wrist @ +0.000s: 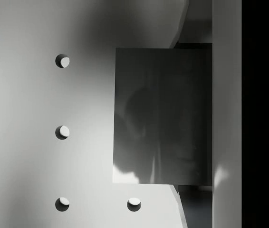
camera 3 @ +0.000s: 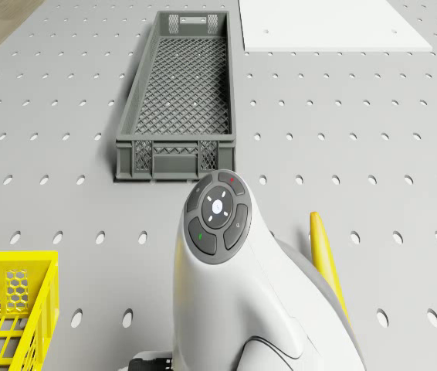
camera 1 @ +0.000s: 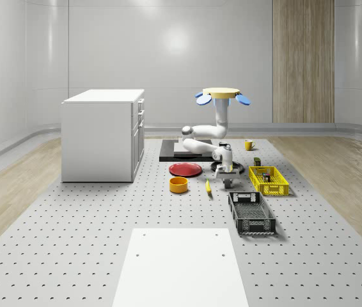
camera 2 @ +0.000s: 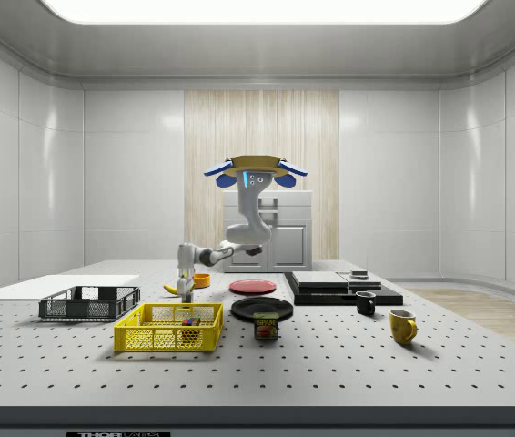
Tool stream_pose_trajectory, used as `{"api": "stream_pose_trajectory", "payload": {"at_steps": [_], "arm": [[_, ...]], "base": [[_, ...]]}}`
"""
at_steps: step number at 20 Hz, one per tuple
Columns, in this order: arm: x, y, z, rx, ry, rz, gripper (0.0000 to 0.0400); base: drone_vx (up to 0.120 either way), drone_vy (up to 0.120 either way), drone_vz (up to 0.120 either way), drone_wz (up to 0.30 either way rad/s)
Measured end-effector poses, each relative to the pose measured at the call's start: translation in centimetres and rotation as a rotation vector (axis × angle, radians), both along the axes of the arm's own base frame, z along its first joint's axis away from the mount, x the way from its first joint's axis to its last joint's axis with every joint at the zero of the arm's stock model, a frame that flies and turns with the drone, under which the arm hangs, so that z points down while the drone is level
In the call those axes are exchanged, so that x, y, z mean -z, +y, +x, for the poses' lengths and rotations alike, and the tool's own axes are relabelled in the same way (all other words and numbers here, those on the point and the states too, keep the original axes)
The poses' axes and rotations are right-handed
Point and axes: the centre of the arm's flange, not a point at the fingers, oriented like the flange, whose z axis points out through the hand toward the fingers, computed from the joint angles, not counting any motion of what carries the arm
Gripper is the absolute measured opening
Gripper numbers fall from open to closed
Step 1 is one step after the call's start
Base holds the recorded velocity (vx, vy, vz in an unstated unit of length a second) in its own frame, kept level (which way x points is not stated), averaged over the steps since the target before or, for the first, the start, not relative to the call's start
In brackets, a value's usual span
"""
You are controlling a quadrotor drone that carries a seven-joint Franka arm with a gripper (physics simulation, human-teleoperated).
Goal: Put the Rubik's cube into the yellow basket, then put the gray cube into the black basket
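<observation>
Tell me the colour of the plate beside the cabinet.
Red plate, clearest in the whole-scene view.

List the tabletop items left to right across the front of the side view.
Black mesh basket → yellow plastic basket → black round plate → small black mug → yellow mug.

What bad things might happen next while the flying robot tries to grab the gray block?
1. The gray cube sits between the gripper's two fingers; it might get nudged away, not pinched.
2. A banana lies close by on the table, so the low arm might bump it.
3. The drone hovers, so a wobble might shift the grip, and the black basket is narrow to drop into.
</observation>
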Motion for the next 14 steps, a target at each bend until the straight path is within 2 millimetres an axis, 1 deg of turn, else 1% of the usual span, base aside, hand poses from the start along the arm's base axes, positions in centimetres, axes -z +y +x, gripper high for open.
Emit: {"api": "stream_pose_trajectory", "payload": {"at_steps": [4, 9, 10, 11, 14], "arm": [[1.1, 0.0, 0.0, 0.0, 0.0, 0.0, 0.0252], [1.7, 0.0, 0.0, 0.001, 0.0, 0.0, 0.0252], [1.8, 0.0, 0.0, 0.001, 0.0, 0.0, 0.0252], [1.8, 0.0, 0.0, 0.001, 0.0, 0.0, 0.0252], [1.9, 0.0, 0.0, 0.001, 0.0, 0.0, 0.0252]], "base": [[0.0, 0.0, 0.12, 0.0], [0.0, 0.0, 0.12, 0.0], [0.0, 0.0, 0.08, 0.0], [0.0, 0.04, 0.0, 0.0], [0.0, 0.12, 0.0, 0.0]]}}
